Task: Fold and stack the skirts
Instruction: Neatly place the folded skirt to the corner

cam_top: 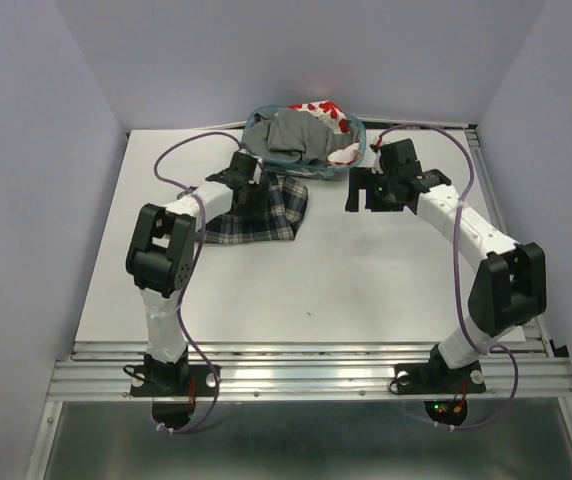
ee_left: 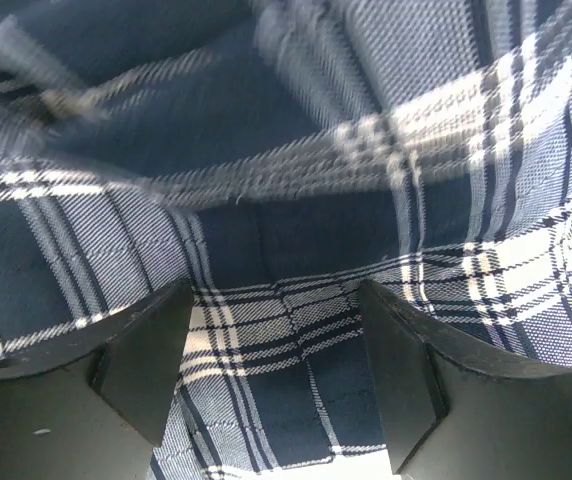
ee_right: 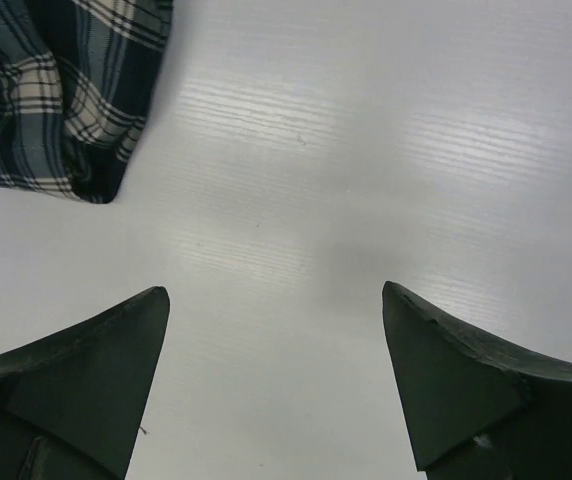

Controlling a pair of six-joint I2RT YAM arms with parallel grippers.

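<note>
Our left tool (ee_left: pixel 276 290) has its two fingers standing apart. In its wrist view the plaid skirt (cam_top: pixel 263 215) fills the whole picture and lies between and behind the fingers, but we see no fold of cloth pinched by them. We judge this tool to be open and pressed down into the cloth, not holding it. Our right tool (ee_right: pixel 274 290) is also open, with nothing between its fingers. It hangs over the bare white bench (cam_top: pixel 346 280), and only a corner of the plaid skirt shows at the upper left of its wrist view, well apart from the fingers.

From above, the plaid skirt lies on the bench in the far left part, just in front of the teal basket (cam_top: pixel 360 131). It looks rumpled and uneven, with one side bunched under the left tool. It is not spread flat and not folded.

The grey skirt (cam_top: pixel 296 135) and the white skirt with red print (cam_top: pixel 322 108) are in the basket, heaped together at the far edge of the bench.

So we judge the task to be at its beginning. One skirt is out of the basket but no fold is made on it, two skirts wait in the basket, and there is no stack anywhere. What is left is to flatten and fold the plaid skirt, then to take out, fold and stack the other two.
</note>
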